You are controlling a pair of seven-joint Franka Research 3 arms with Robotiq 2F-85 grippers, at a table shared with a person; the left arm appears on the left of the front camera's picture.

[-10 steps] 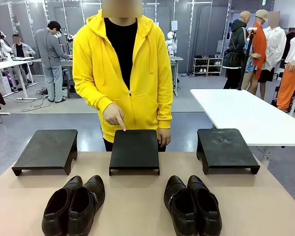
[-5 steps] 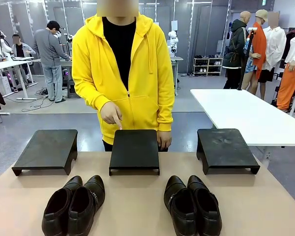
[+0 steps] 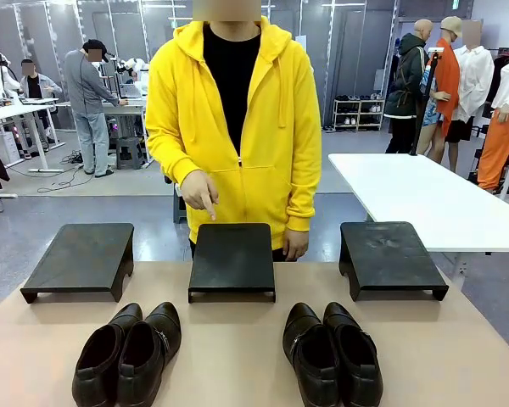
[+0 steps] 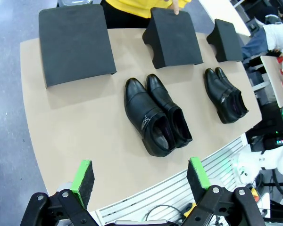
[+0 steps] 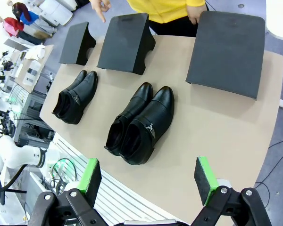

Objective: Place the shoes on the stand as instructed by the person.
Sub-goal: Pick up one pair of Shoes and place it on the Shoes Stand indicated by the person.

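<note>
Two pairs of shiny black shoes stand on the tan table: the left pair and the right pair. Behind them are three black stands: left, middle and right. The person in a yellow hoodie stands at the far side, a hand pointing a finger down at the middle stand. My left gripper hangs open high above the near edge. My right gripper is open likewise, with nothing between its fingers.
A white table stands at the back right. Other people and workbenches are far behind. Bare tan tabletop lies between the two pairs and in front of the stands.
The person has straightened and shifted slightly right, and the pointing hand has lifted a little above the middle stand. Shoes, stands and grippers have not moved.
</note>
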